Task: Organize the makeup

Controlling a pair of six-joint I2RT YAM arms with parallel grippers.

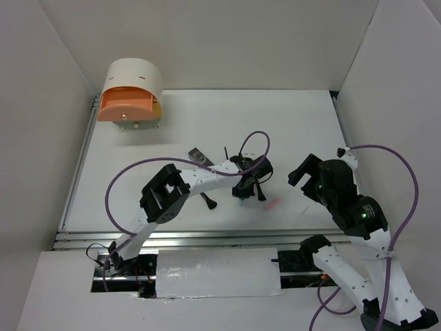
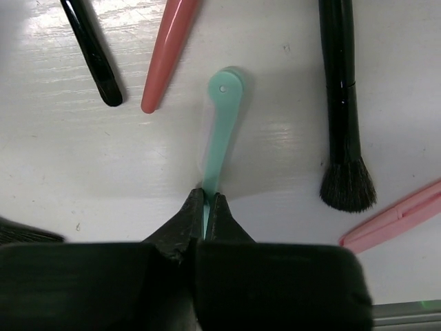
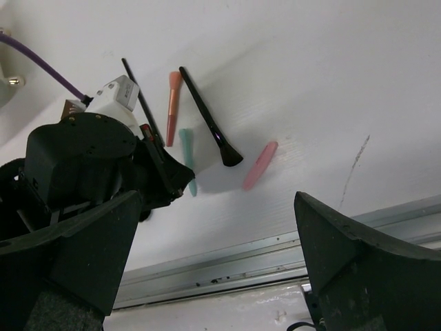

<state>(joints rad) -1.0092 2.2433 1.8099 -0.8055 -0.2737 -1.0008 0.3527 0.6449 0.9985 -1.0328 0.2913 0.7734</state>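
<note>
My left gripper (image 2: 207, 201) is shut on the near end of a mint stick (image 2: 222, 127), which casts a shadow on the white table. Around it lie a coral stick (image 2: 169, 55), a thin black stick (image 2: 89, 48), a black brush (image 2: 341, 103) and a pink stick (image 2: 393, 219). From the top, the left gripper (image 1: 246, 190) is mid-table, with a grey case (image 1: 200, 156) behind it and the pink stick (image 1: 272, 204) to its right. My right gripper (image 1: 308, 181) is open and empty, right of the group. Its wrist view shows the mint stick (image 3: 187, 148).
A round cream-and-orange drawer box (image 1: 131, 93) stands at the back left. Another black brush (image 1: 209, 201) lies under the left arm. A metal rail (image 1: 207, 238) runs along the table's near edge. White walls enclose the table on three sides.
</note>
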